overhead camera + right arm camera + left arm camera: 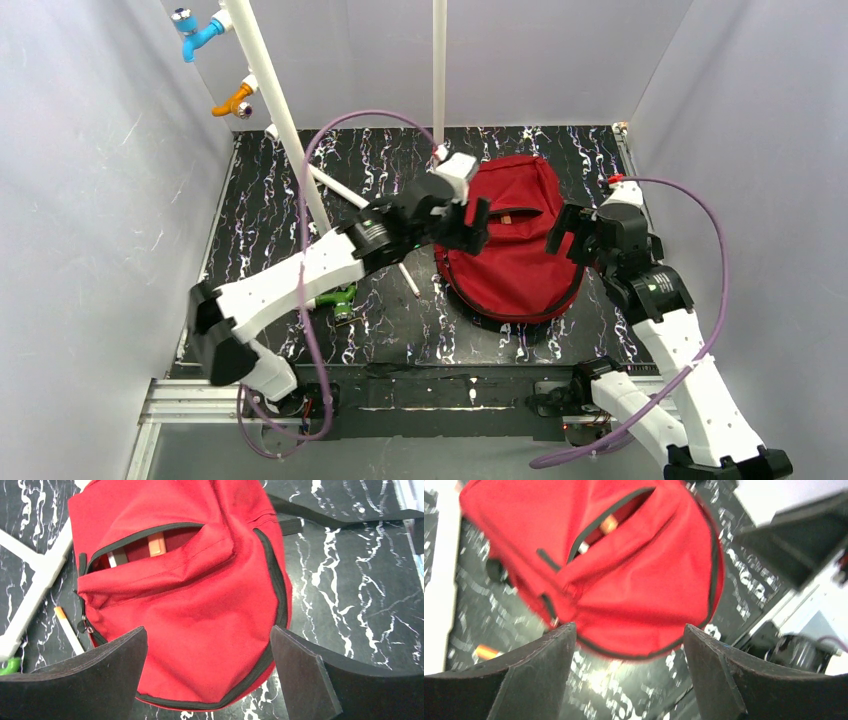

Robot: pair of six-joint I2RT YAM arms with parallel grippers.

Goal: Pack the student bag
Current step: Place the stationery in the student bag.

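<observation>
Black marbled table between white walls, with the red bag flat at its middle-right.
I see the bag's rounded end pointing toward the arm bases, and its dark strap trailing off on the table. My left gripper hangs over the bag's left edge and my right gripper at its right edge. Both have their fingers spread wide with nothing between them. In each wrist view the bag sits below the gap and the fingertips are clear of the fabric. The front pocket gapes unzipped, showing an orange piece and a white piece inside. White rods lean left of the bag. An orange-tipped pen lies just beside them, and a green object is nearer the left arm.
</observation>
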